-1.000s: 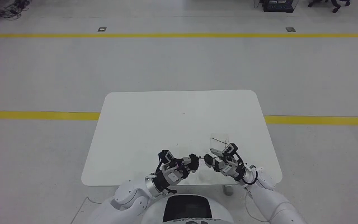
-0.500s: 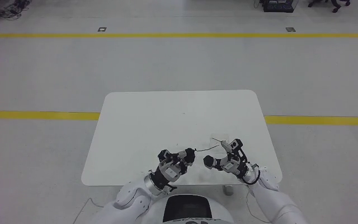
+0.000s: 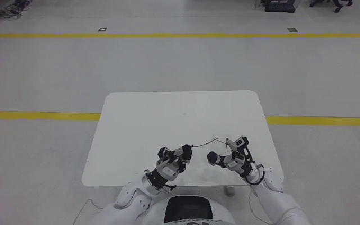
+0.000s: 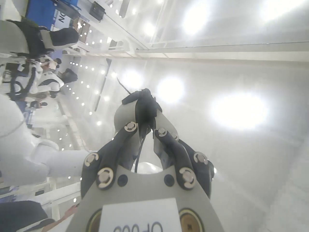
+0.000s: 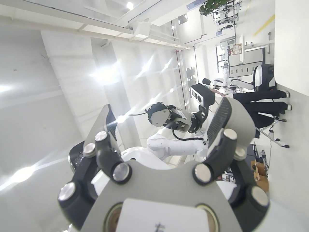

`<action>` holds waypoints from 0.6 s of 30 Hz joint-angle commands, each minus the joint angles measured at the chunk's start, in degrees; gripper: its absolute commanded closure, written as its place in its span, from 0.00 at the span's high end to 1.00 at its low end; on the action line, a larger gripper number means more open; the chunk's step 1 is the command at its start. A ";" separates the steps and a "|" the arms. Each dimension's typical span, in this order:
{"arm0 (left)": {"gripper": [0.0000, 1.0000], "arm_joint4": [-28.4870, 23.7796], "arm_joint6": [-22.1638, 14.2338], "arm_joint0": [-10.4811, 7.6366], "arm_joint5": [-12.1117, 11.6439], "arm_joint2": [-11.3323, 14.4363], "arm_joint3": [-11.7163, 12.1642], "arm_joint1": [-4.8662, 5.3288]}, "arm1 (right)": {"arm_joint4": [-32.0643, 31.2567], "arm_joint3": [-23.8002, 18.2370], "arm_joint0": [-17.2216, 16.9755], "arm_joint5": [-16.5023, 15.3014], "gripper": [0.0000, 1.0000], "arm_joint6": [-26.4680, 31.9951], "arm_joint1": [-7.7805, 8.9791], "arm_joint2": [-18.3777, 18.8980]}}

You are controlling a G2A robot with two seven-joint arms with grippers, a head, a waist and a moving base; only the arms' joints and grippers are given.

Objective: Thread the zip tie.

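Note:
The zip tie (image 3: 207, 142) is a thin black strip held above the white table (image 3: 169, 112) near its front edge. My left gripper (image 3: 184, 152) is shut on one end of it, and the strip runs sideways towards the other arm. In the left wrist view the fingertips (image 4: 144, 98) pinch together on the zip tie (image 4: 123, 86), and a short piece pokes out past them. My right gripper (image 3: 226, 151) stands open just beside the tie's free end. Its fingers (image 5: 221, 118) are spread wide with nothing between them, facing the left gripper (image 5: 158, 117).
The white table spreads wide and bare beyond both grippers. Its front edge (image 3: 197, 184) lies just under the wrists. Grey floor with yellow lines (image 3: 50, 116) surrounds the table.
The two grippers have drawn apart from near contact. The left one has carried the zip tie slightly away from the robot. The right one has shifted outward and stands wider open.

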 commanded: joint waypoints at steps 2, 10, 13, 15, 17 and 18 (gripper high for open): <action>0.00 -1.30 -1.70 0.55 -0.06 -0.81 -0.45 0.05 | -0.43 -1.37 -0.89 -0.70 1.00 -0.30 0.17 0.95; 0.00 -0.95 -2.34 0.86 -0.17 -1.22 -0.65 0.10 | -0.48 -2.05 -1.30 -0.64 1.00 -0.28 0.23 1.27; 0.00 -0.95 -2.34 0.86 -0.17 -1.22 -0.65 0.10 | -0.48 -2.05 -1.30 -0.64 1.00 -0.28 0.23 1.27; 0.00 -0.95 -2.34 0.86 -0.17 -1.22 -0.65 0.10 | -0.48 -2.05 -1.30 -0.64 1.00 -0.28 0.23 1.27; 0.00 -0.95 -2.34 0.86 -0.17 -1.22 -0.65 0.10 | -0.48 -2.05 -1.30 -0.64 1.00 -0.28 0.23 1.27; 0.00 -0.95 -2.34 0.86 -0.17 -1.22 -0.65 0.10 | -0.48 -2.05 -1.30 -0.64 1.00 -0.28 0.23 1.27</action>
